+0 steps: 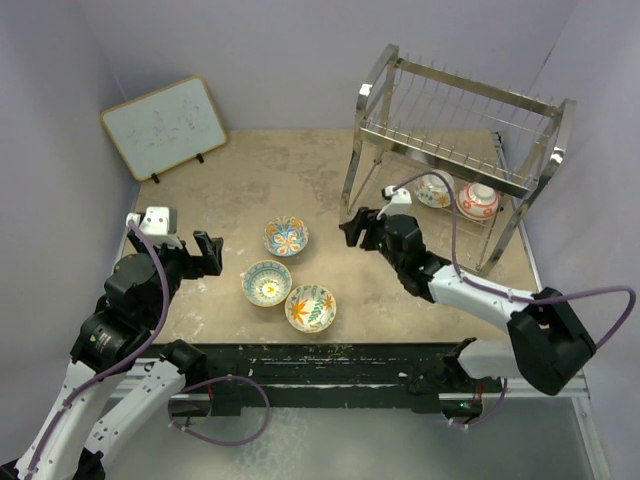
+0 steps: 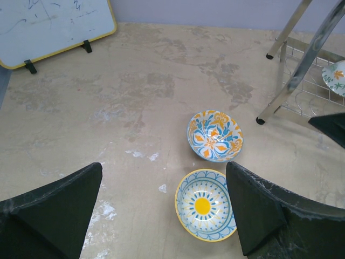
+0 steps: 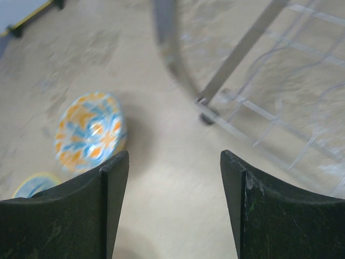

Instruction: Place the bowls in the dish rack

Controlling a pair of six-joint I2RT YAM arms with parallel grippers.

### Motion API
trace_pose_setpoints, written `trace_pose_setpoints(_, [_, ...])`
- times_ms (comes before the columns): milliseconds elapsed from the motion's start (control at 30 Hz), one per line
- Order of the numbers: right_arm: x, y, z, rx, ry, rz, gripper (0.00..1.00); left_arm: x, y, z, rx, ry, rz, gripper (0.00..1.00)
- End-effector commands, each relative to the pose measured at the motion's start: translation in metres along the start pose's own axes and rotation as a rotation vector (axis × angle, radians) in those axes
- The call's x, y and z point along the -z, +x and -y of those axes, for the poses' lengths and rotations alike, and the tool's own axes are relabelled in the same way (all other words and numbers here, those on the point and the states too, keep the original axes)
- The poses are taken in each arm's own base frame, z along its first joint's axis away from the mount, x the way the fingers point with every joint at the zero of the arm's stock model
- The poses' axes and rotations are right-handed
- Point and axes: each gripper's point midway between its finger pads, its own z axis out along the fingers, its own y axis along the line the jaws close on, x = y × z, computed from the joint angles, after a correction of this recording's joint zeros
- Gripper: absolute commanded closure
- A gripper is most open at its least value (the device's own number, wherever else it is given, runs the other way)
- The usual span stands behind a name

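Three bowls lie on the table: a blue-and-orange one (image 1: 286, 236) (image 2: 215, 136) (image 3: 89, 132), a yellow-centred one (image 1: 267, 283) (image 2: 205, 205) and a green-leaf one (image 1: 310, 307). Two more bowls (image 1: 433, 190) (image 1: 478, 200) sit in the lower tier of the dish rack (image 1: 455, 150) at the back right. My left gripper (image 1: 208, 253) (image 2: 164, 208) is open and empty, just left of the yellow-centred bowl. My right gripper (image 1: 355, 228) (image 3: 175, 162) hangs open and empty between the rack's front-left leg (image 3: 237, 54) and the blue-and-orange bowl.
A wood-framed whiteboard (image 1: 165, 125) (image 2: 48, 27) leans at the back left. The rack's legs (image 2: 285, 91) stand on the table right of the loose bowls. Purple walls close in the table on three sides.
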Motion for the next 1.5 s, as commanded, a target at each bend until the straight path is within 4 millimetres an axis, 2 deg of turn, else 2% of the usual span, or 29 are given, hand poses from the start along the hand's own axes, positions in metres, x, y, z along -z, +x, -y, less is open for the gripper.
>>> trace_pose_setpoints(0, [0.035, 0.025, -0.052, 0.052, -0.168, -0.074, 0.3, 0.003, -0.014, 0.003, 0.033, 0.009, 0.046, 0.01])
trace_pose_setpoints(200, [0.088, 0.067, -0.121, 0.233, -0.327, -0.172, 0.29, 0.005, -0.019, 0.003, 0.045, 0.01, 0.054, 0.01])
trace_pose_setpoints(300, [0.104, 0.083, -0.142, 0.28, -0.347, -0.203, 0.29, 0.007, -0.023, 0.003, 0.05, 0.009, 0.061, 0.01])
trace_pose_setpoints(600, [0.114, 0.161, -0.175, 0.502, -0.305, -0.349, 0.25, 0.016, -0.026, -0.004, 0.049, -0.011, 0.066, 0.01])
trace_pose_setpoints(700, [0.113, 0.178, -0.183, 0.548, -0.286, -0.371, 0.24, 0.018, -0.027, -0.007, 0.046, -0.021, 0.068, 0.01])
trace_pose_setpoints(800, [0.109, 0.185, -0.186, 0.548, -0.26, -0.379, 0.25, 0.02, -0.027, -0.008, 0.047, -0.026, 0.07, 0.01])
trace_pose_setpoints(867, [0.105, 0.187, -0.18, 0.558, -0.213, -0.38, 0.26, 0.021, -0.027, -0.01, 0.046, -0.032, 0.072, 0.01])
trace_pose_setpoints(933, [0.1, 0.184, -0.18, 0.568, -0.165, -0.37, 0.29, 0.021, -0.026, -0.01, 0.044, -0.035, 0.07, 0.01])
trace_pose_setpoints(1033, [0.097, 0.195, -0.175, 0.61, -0.133, -0.392, 0.32, 0.02, -0.024, -0.01, 0.041, -0.037, 0.064, 0.01])
trace_pose_setpoints(1200, [0.1, 0.209, -0.169, 0.646, -0.09, -0.415, 0.47, 0.019, -0.023, -0.01, 0.039, -0.038, 0.059, 0.01])
trace_pose_setpoints(1333, [0.104, 0.209, -0.161, 0.647, -0.046, -0.412, 0.61, 0.018, -0.021, -0.01, 0.043, -0.036, 0.057, 0.01])
trace_pose_setpoints(1400, [0.105, 0.21, -0.156, 0.651, -0.033, -0.42, 0.64, 0.017, -0.02, -0.009, 0.041, -0.034, 0.052, 0.01])
trace_pose_setpoints(1467, [0.107, 0.211, -0.152, 0.649, -0.018, -0.426, 0.71, 0.017, -0.019, -0.009, 0.043, -0.035, 0.051, 0.01])
